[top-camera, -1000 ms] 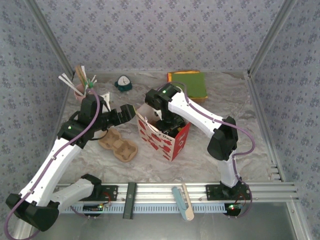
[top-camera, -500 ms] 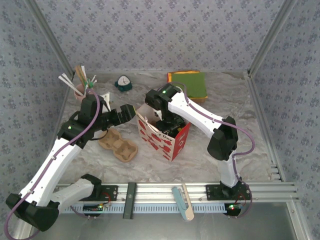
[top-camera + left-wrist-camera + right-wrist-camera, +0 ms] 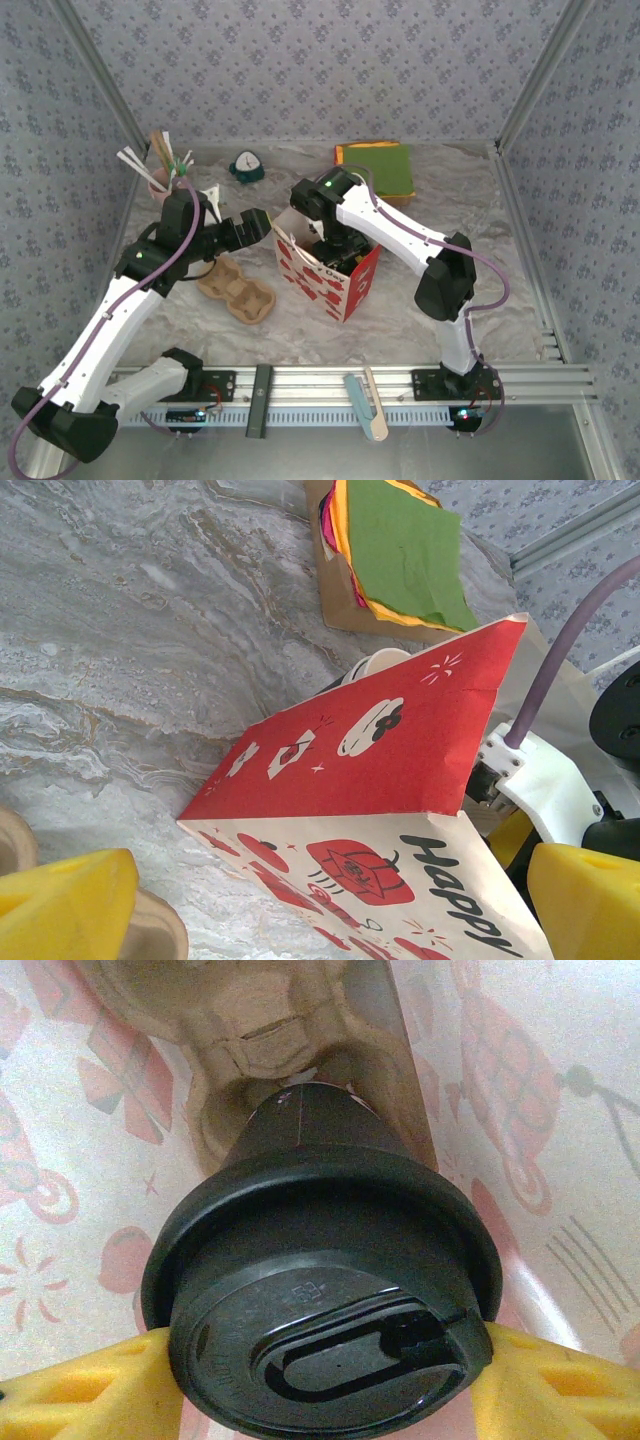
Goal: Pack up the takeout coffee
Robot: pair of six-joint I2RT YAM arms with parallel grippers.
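Black-lidded cup [image 3: 320,1300] sits down inside the red-and-white bag [image 3: 345,285]. The right end effector [image 3: 320,1385] is clamped on it, yellow fingers [image 3: 90,1385] pressed to either side of the lid's rim. Under the cup's foot is a moulded cardboard carrier [image 3: 265,1030]. The left end effector [image 3: 256,222] hangs at the bag's upper left edge, fingers spread wide and gripping nothing. Another carrier [image 3: 238,291] lies on the worktop [image 3: 480,290], just left of the bag.

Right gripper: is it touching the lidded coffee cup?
Touching. Right wrist view: the right gripper has both yellow fingers against the lid rim of the lidded coffee cup.
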